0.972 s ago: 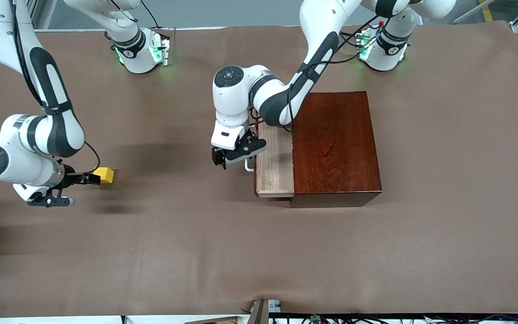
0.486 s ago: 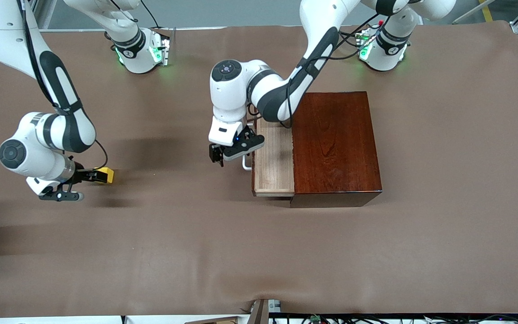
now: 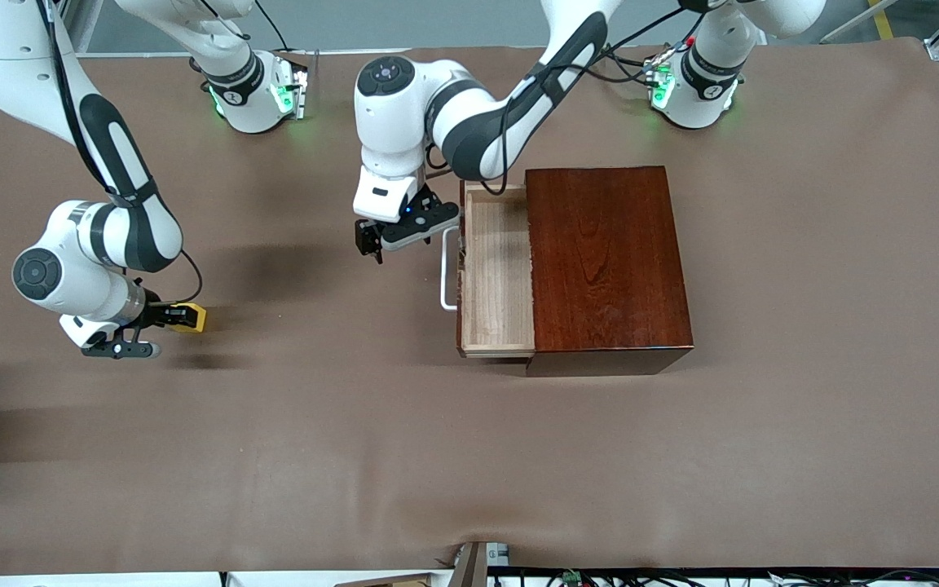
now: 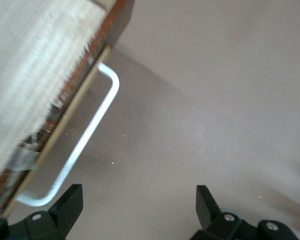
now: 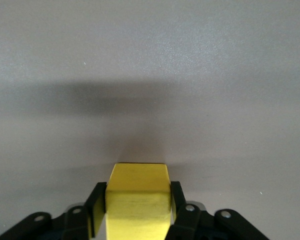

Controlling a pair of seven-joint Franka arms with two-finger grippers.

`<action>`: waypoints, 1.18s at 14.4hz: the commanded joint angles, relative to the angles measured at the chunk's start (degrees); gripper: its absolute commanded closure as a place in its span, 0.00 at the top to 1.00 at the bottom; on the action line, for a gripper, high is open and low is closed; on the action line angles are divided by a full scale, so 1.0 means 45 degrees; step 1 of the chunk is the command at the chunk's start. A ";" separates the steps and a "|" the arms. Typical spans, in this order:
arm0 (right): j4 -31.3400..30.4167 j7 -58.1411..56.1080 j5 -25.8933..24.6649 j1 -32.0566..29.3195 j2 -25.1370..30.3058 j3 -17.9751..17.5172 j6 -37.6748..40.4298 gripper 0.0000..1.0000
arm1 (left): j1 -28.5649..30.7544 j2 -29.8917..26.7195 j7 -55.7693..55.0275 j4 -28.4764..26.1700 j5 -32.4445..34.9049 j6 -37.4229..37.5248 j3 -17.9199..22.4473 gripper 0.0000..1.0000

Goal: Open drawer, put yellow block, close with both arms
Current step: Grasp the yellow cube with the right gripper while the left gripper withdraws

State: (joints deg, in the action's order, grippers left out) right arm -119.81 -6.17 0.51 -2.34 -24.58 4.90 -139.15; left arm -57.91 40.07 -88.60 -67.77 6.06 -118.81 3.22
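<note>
The desk (image 3: pixel 681 456) is covered edge to edge in brown cloth. The box (image 3: pixel 606 259), dark glossy red-brown wood, stands toward the left arm's end of the desk. The drawer (image 3: pixel 495 273) is pulled partway out of it toward the right arm's end, and its pale wood floor shows with nothing lying on it. The white handle (image 3: pixel 445 273) sticks out from the drawer's front; in the left wrist view the handle (image 4: pixel 85 140) runs as a bent bar along the drawer (image 4: pixel 35 75) front.

The left arm (image 3: pixel 469 122) reaches in from its base and bends down near the drawer's front corner. The left claw (image 3: pixel 372 243) hangs over bare cloth just beside the handle, touching nothing. Its fingers (image 4: pixel 70 202) are spread wide, with only cloth between them.

The right arm (image 3: pixel 103 204) reaches down toward its own end of the desk, well apart from the box. The right claw (image 3: pixel 169 316) is low at the cloth, pinching the block (image 3: pixel 191 317). In the right wrist view the right claw (image 5: pixel 138 202) has its fingers (image 5: pixel 176 205) pressed flat against two facing sides of the block (image 5: pixel 137 195), whose yellow front pokes out past the tips. Whether the block rests on the cloth or is just off it I cannot tell.
</note>
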 commanded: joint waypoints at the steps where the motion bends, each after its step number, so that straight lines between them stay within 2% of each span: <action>1: -0.0250 -0.0113 0.0121 -0.0145 0.0150 -0.0093 -0.0152 0.13 | 0.0699 -0.1868 0.1477 -0.0291 -0.0136 0.2291 -0.0072 1.00; 3: -0.0250 -0.0113 0.0121 -0.0125 0.0150 -0.0093 -0.0152 0.10 | 0.1304 -0.2846 0.3196 -0.0369 -0.0136 0.4323 -0.0033 1.00; 5: -0.0250 -0.0035 0.0121 -0.0048 0.0267 -0.0113 0.0002 0.00 | 0.2299 -0.3687 0.4079 -0.0603 -0.0175 0.5092 -0.0091 1.00; 7: -0.0192 -0.0034 0.0121 -0.0008 0.0306 -0.0113 0.0023 0.00 | 0.3003 -0.4468 0.4645 -0.0992 -0.0195 0.5872 -0.0111 1.00; 9: -0.0133 -0.0054 0.0121 0.0031 0.0559 -0.0132 0.0120 0.00 | 0.3628 -0.5520 0.6492 -0.1965 -0.0117 0.6633 -0.0053 1.00; 13: 0.0742 0.0393 0.0141 0.0264 0.1203 -0.0444 0.2341 0.00 | 0.5307 -0.7865 0.9778 -0.4231 0.0137 0.6618 -0.0072 1.00; 17: 0.1955 0.1838 0.0179 0.1026 0.1828 -0.0542 0.4570 0.00 | 0.7006 -0.9196 1.2690 -0.5329 0.0137 0.6598 -0.0091 1.00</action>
State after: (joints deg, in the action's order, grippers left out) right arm -112.66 -0.65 0.70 0.99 -18.48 2.82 -122.28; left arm -29.18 3.17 -36.10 -86.86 6.12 -88.28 3.63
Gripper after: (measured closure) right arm 0.449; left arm 0.000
